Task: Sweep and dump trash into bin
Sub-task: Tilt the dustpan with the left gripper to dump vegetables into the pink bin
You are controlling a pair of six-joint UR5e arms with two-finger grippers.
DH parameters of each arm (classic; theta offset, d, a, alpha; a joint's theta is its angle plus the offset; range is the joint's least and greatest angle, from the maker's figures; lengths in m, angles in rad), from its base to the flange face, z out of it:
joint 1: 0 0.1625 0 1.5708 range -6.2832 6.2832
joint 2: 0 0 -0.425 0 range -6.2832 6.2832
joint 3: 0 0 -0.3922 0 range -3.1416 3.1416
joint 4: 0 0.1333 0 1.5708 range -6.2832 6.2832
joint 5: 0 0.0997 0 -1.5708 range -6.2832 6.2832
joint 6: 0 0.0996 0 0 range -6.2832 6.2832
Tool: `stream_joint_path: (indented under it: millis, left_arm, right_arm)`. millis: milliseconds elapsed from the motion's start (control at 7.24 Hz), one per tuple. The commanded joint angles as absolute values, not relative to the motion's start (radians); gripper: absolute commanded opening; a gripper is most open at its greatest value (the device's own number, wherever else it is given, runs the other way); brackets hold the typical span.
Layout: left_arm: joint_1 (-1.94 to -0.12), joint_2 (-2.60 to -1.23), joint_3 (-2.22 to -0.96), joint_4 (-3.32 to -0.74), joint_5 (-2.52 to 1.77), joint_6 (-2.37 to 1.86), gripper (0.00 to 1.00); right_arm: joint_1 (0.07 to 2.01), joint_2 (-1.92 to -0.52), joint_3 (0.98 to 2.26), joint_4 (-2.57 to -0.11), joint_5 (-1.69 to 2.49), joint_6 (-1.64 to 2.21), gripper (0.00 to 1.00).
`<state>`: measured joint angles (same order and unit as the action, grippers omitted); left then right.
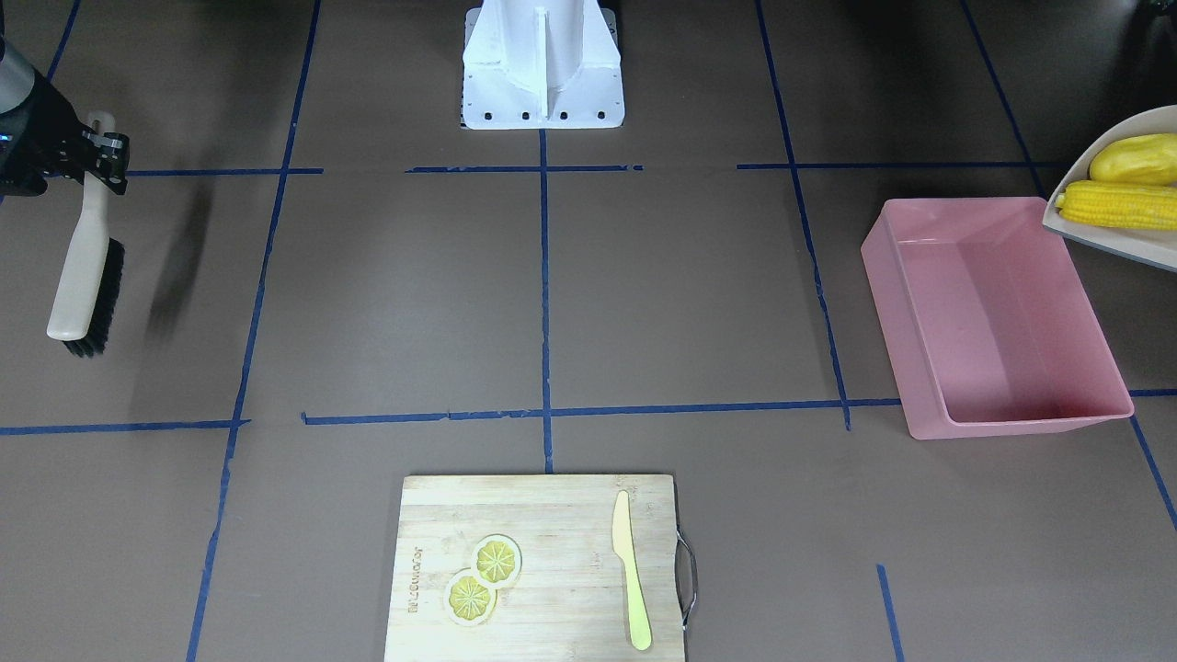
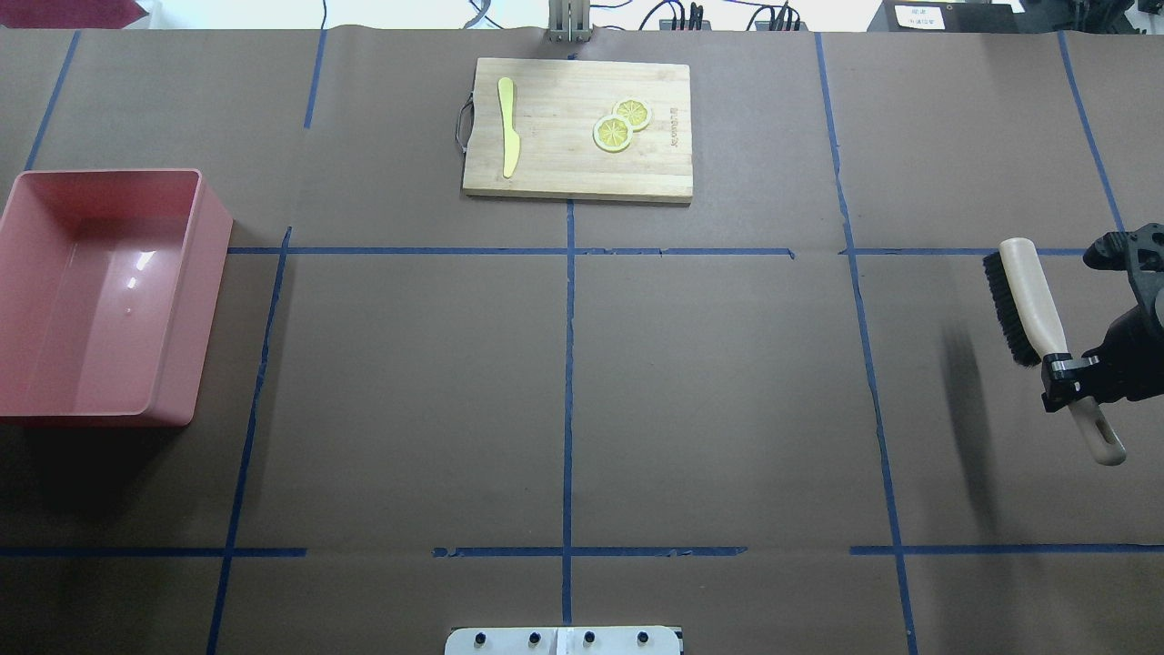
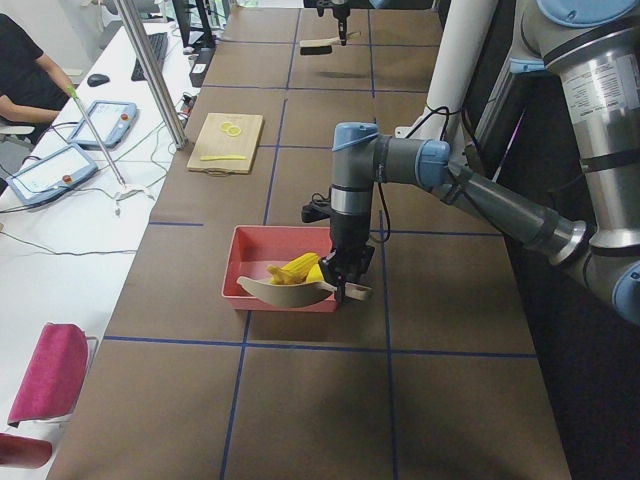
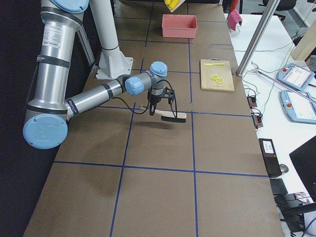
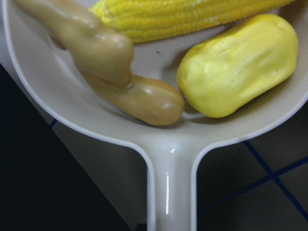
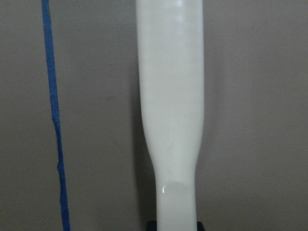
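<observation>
My left gripper [image 3: 347, 284] is shut on the handle of a beige dustpan [image 1: 1103, 241], held in the air over the near wall of the pink bin [image 1: 993, 313]. The pan carries the trash: a corn cob [image 1: 1117, 204], a yellow oval lump [image 1: 1136, 158] and a tan ginger root [image 5: 110, 72]. The left wrist view shows the pan's handle [image 5: 171, 192] running down to the bottom edge. The bin looks empty inside. At the table's other end my right gripper [image 2: 1066, 368] is shut on the handle of a black-bristled brush [image 2: 1028, 291], lifted above the table.
A wooden cutting board [image 1: 542, 570] with two lemon slices [image 1: 483, 575] and a yellow-green knife [image 1: 630, 570] lies at the table's far edge. The robot's white base [image 1: 542, 64] stands mid-table. A person [image 3: 20, 60] sits beyond the side bench.
</observation>
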<state>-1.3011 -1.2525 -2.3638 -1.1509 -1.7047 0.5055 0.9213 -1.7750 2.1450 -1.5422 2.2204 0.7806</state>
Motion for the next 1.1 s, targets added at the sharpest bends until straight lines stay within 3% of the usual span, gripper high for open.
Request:
stream_joint_path:
  millis: [0,414,966]
  left_arm:
    - [-1.241,-1.305,-2.393,-1.012,-1.588,0.506,0.00]
    - [-1.207,-1.408,-2.434,-0.839,-1.555,0.508,0.00]
    - [-1.207,-1.449,-2.437,-0.836,-1.580,0.512,0.00]
  right_arm:
    - [0.923,-1.799,2.109,-1.457,2.249,0.782,0.03]
    - [0.923,-1.799,2.105,-1.457,2.249,0.781,0.03]
    - [0.923,-1.827,2.065,-1.357,2.247,0.784,0.03]
